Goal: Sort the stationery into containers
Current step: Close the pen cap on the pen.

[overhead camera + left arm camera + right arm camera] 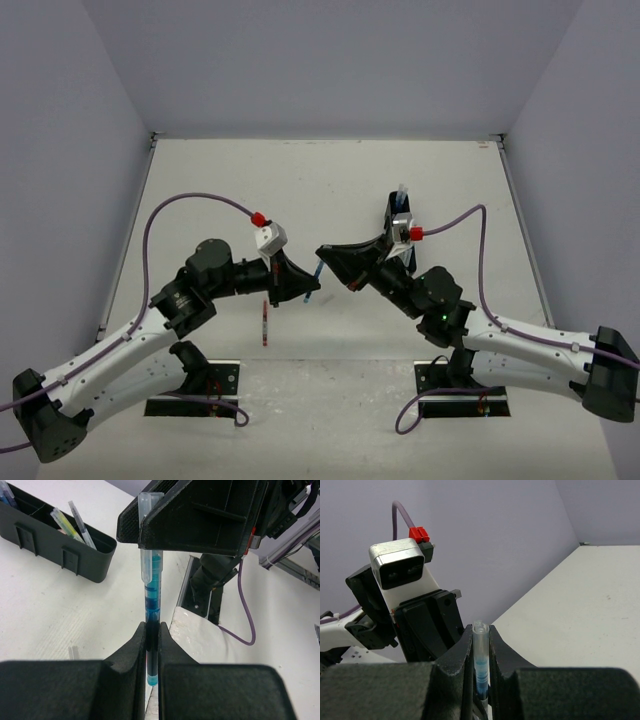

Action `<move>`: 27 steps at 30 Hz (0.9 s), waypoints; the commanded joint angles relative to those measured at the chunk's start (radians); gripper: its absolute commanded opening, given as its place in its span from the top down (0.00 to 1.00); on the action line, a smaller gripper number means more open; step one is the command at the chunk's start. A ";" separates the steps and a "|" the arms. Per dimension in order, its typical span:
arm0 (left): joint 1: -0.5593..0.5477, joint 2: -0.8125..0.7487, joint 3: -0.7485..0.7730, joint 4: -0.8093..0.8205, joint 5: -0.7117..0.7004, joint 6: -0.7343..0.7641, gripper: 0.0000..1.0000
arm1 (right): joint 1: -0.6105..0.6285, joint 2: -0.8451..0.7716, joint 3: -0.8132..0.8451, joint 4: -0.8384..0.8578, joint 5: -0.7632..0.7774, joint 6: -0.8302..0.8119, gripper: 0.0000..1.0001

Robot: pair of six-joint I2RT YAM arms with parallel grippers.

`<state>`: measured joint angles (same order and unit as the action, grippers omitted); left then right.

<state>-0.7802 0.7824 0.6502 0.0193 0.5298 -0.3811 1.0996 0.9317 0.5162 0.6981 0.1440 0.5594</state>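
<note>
One red pen (265,322) lies loose on the surface (330,180), at about seven o'clock from the left hand (152,632), so it is not yet sorted. That hand is clamped on the lower barrel of a blue pen (151,597), which is held off the surface near the middle. The right hand (480,636), at one o'clock from the left, is pinched on the same pen's clear cap end. Both grip it at once, and I judge this a pass between arms. At one o'clock of the right hand sits the black tray (75,560), with a few pens (62,522) standing in it. Sorting looks well advanced, with the blue and red pens and a small clear piece left.
</note>
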 commanded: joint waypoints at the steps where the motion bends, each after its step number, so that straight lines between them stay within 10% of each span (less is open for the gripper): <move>1: 0.042 -0.023 0.187 0.551 -0.064 -0.039 1.00 | 0.045 0.102 -0.106 -0.357 -0.176 0.031 1.00; 10: 0.040 0.022 -0.060 0.769 0.279 -0.141 1.00 | 0.022 -0.051 0.061 -0.520 -0.104 -0.002 0.95; 21: 0.038 0.054 -0.146 0.562 0.169 -0.190 1.00 | -0.071 -0.179 0.243 -0.734 -0.107 -0.088 0.42; 27: 0.037 0.056 -0.173 0.570 0.170 -0.196 1.00 | -0.076 -0.200 0.252 -0.749 -0.166 -0.113 0.45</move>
<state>-0.7456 0.8423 0.4927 0.5172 0.6930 -0.5615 1.0308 0.7470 0.7254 0.0086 0.0343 0.4879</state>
